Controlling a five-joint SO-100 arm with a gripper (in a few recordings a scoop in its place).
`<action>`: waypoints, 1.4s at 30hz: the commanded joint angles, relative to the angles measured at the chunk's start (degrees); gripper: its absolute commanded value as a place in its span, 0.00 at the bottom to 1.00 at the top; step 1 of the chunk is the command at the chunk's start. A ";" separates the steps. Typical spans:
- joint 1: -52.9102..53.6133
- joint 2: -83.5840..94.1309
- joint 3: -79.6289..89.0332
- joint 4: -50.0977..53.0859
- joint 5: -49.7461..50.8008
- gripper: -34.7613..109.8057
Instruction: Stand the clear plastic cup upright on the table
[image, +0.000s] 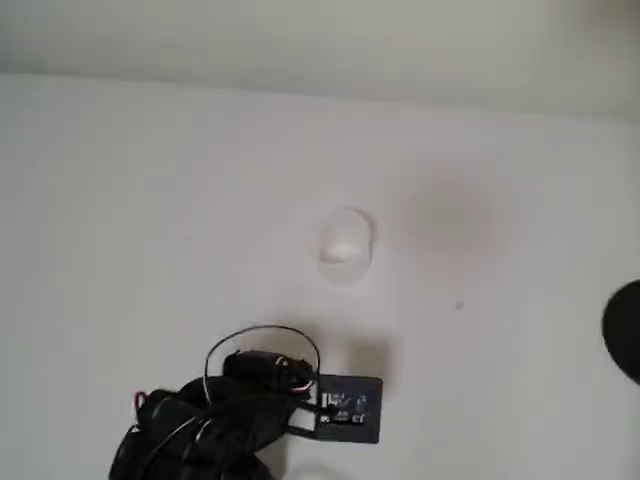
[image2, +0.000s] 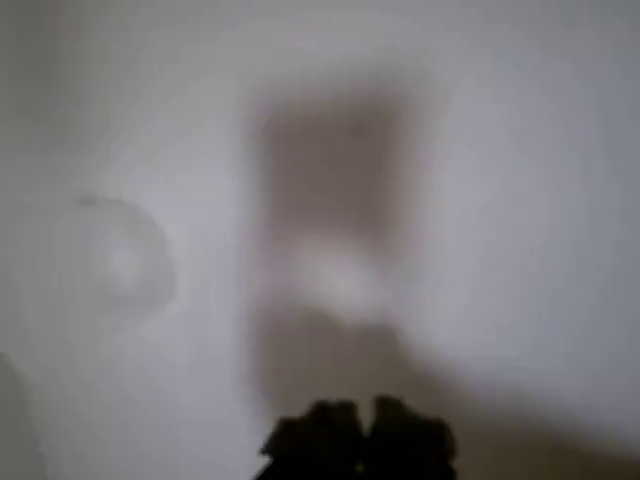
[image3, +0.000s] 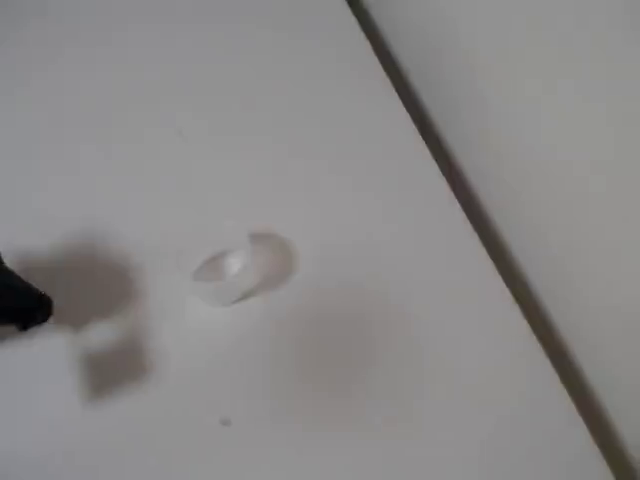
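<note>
The clear plastic cup (image3: 243, 268) lies on its side on the white table (image3: 200, 100), a faint whitish outline. From above, the cup (image: 345, 245) is near the table's middle. My black gripper (image: 345, 402) hovers below it in the overhead view, well apart from it. The wrist view is blurred: my gripper (image2: 360, 438) appears at the bottom edge with its two dark fingertips together and nothing between them, and the cup (image2: 120, 262) is a pale ring off to the left. A black tip of my gripper (image3: 22, 305) pokes in at the fixed view's left edge.
A dark round object (image: 625, 330) sits at the right edge of the overhead view. A pale wall (image3: 560, 150) runs along the table's far edge. My gripper's shadow (image3: 95, 300) falls left of the cup.
</note>
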 joint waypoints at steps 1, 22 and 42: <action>0.44 0.09 0.18 0.44 0.62 0.24; 0.18 0.09 0.09 1.41 0.97 0.24; 0.18 0.09 0.09 1.41 0.97 0.24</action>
